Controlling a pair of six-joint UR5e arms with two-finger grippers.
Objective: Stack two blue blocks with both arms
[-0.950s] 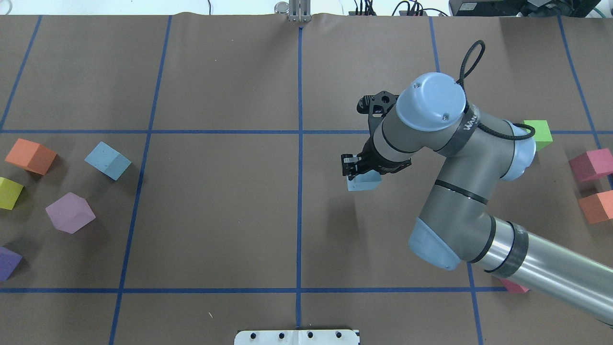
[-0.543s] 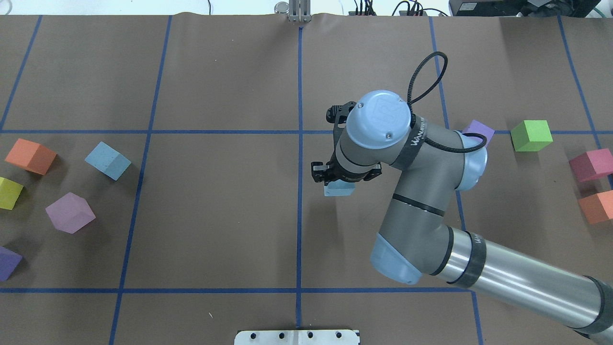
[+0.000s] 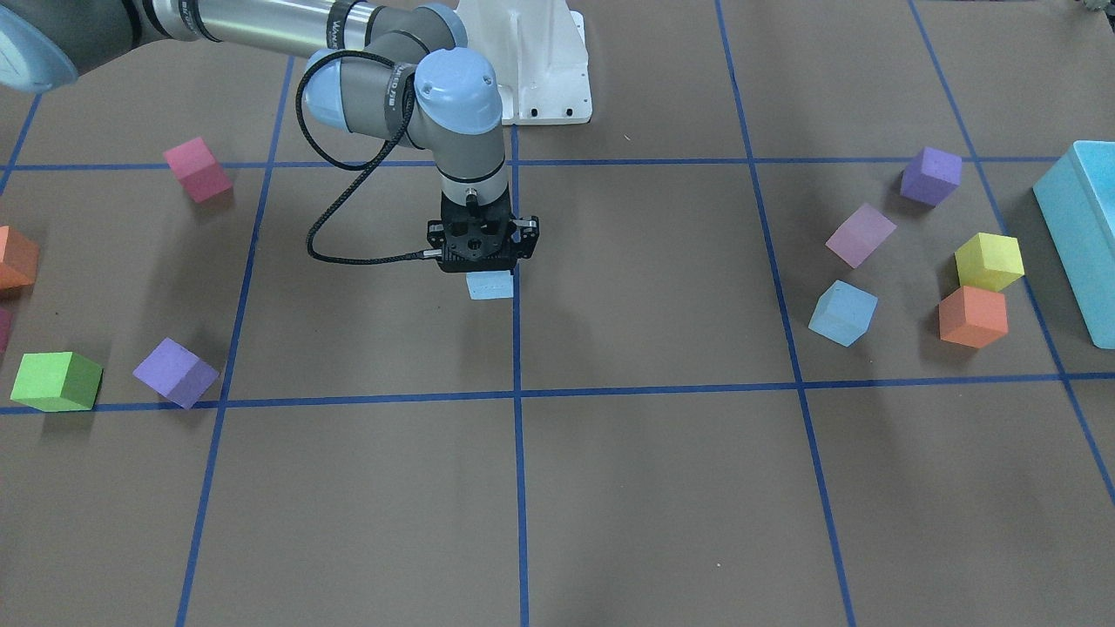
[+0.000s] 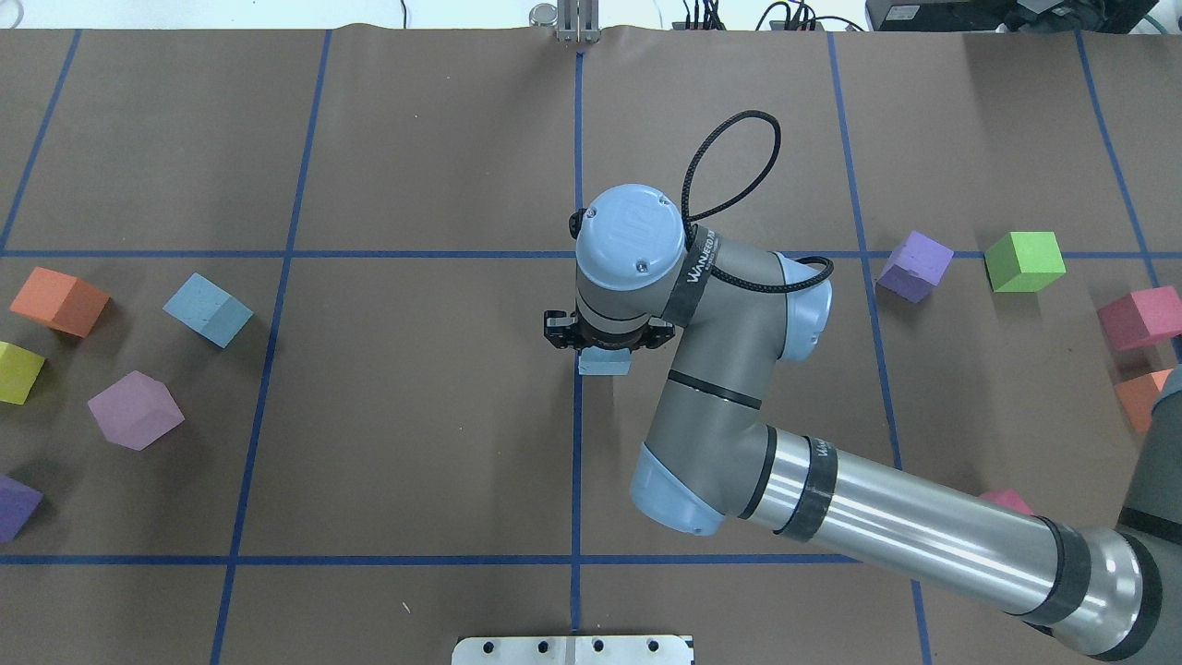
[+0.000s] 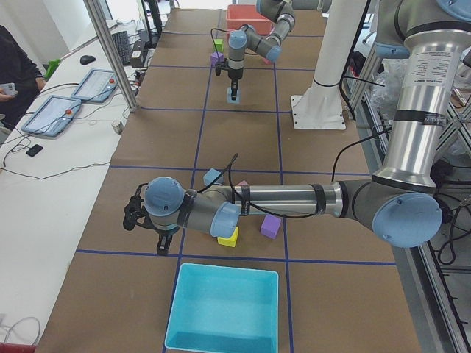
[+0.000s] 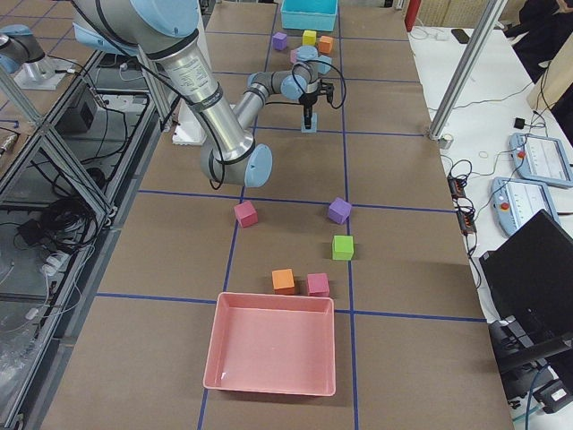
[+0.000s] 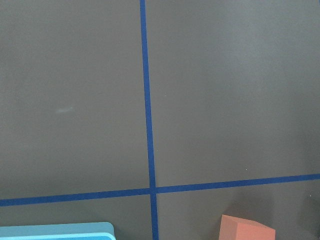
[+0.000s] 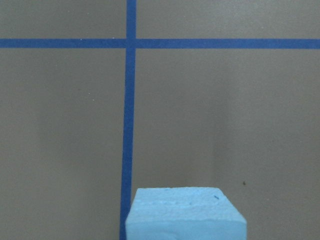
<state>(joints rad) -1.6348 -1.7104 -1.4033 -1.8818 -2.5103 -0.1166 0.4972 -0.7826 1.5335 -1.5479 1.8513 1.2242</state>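
1. The right arm (image 4: 877,526) reaches in from the table's right end to about the middle of the table, its wrist pointing straight down.
2. The right gripper (image 3: 486,270) is clamped on the held blue block (image 3: 489,286), which pokes out below the black fingers.
3. This block sits right at the blue tape line (image 4: 577,443) that runs from the robot's edge to the far edge. It is low over the brown paper, and I cannot tell whether it touches.
4. The second blue block (image 3: 842,313) lies free on the table's left half, turned at an angle to the grid and well apart from the held one.
5. Near it lie a pale purple cube (image 3: 860,235), a yellow cube (image 3: 988,261) and an orange cube (image 3: 972,316).
6. A turquoise box (image 3: 1080,218) stands at the table's left end.
7. The left arm (image 5: 294,200) stretches high across that end, with the left gripper (image 5: 163,246) pointing down just beside the box. Whether its fingers are apart or together I cannot tell.
8. On the right half lie a green cube (image 3: 56,380), a purple cube (image 3: 176,373) and a pink cube (image 3: 199,169).
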